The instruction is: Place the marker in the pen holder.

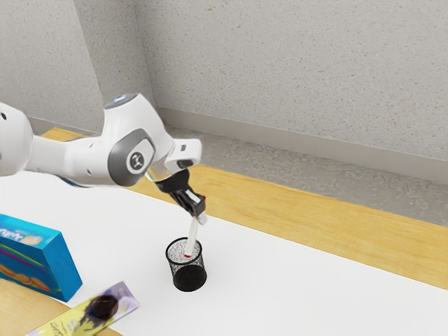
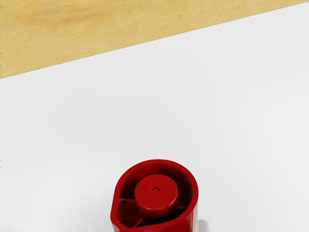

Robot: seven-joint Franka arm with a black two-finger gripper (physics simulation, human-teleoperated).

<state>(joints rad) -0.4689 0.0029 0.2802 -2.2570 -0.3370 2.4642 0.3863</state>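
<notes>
Marker (image 2: 157, 193) up close, gripped by the hand (image 1: 200, 211): likely light, stiff, smooth; top hold suits the holder (image 1: 190, 278) below!

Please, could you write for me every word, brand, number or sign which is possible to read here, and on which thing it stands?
No word or number can be read with certainty.
Blue box: white lettering, cut by the view's edge, too small to read.
Yellow packet: dark lettering, too small to read.
Arm: a light emblem on a dark round joint cover, no readable word.
Marker: no lettering visible.
</notes>
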